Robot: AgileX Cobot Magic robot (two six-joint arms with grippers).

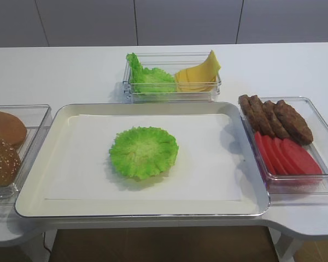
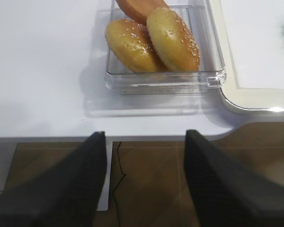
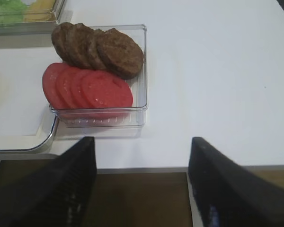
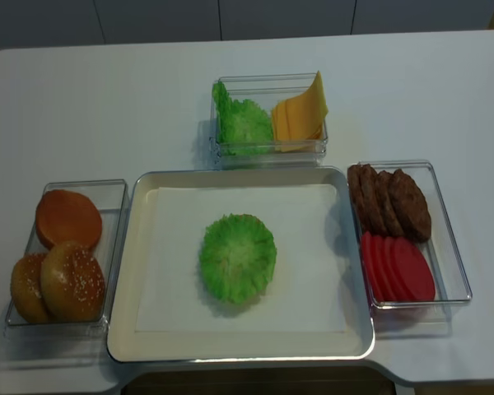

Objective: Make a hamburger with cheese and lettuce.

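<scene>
The lettuce is one frilled green leaf lying on a bun in the middle of the white-lined tray; it also shows in the realsense view. The pale bun half does not show in any view. The cheese is a fan of yellow slices in the clear box at the back, next to a heap of green leaves. My left gripper is open and empty, off the table's front edge below the bun box. My right gripper is open and empty, off the front edge below the patty box. Neither gripper shows in the high views.
A clear box on the left holds sesame buns and a flat brown bun. A clear box on the right holds brown patties and red tomato slices. Both boxes stand against the tray's sides.
</scene>
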